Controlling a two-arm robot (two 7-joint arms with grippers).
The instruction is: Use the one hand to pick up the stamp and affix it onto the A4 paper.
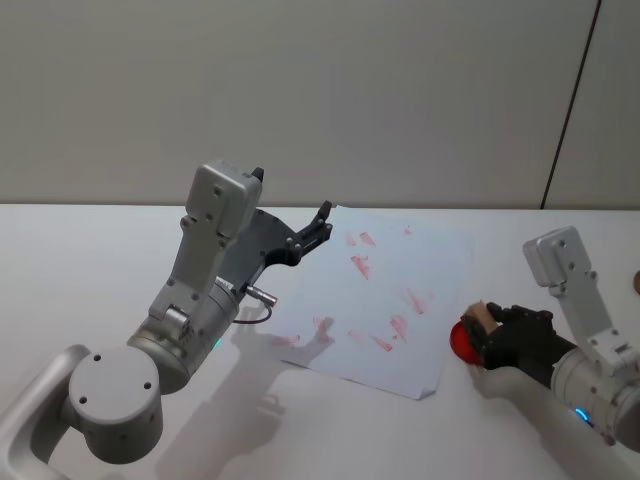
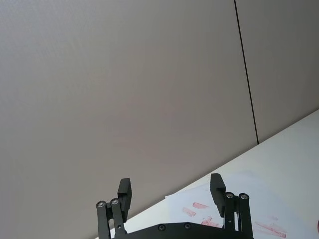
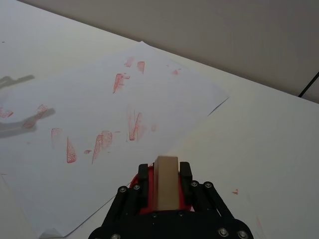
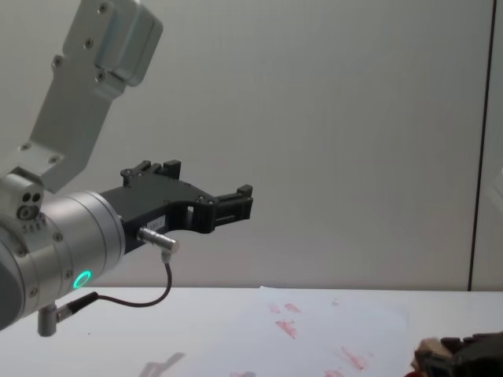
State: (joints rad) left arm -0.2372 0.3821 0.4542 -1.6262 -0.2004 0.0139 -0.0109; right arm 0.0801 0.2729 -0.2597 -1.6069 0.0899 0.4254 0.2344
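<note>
The stamp [image 3: 166, 182] is a tan wooden block, and my right gripper [image 3: 165, 185] is shut on it just off the right edge of the A4 paper [image 3: 99, 119]. In the head view the stamp [image 1: 478, 318] sits over a red round pad [image 1: 463, 343], held by the right gripper [image 1: 490, 335]. The white A4 paper [image 1: 385, 290] carries several reddish stamp marks. My left gripper [image 1: 318, 228] hangs open and raised above the paper's left side; its fingers [image 2: 217, 189] are spread apart.
A red ink pad [image 3: 142, 199] lies under the held stamp on the white table [image 1: 80, 260]. A grey wall [image 1: 320, 100] stands behind the table. The left arm [image 4: 71, 228] looms large over the table's left part.
</note>
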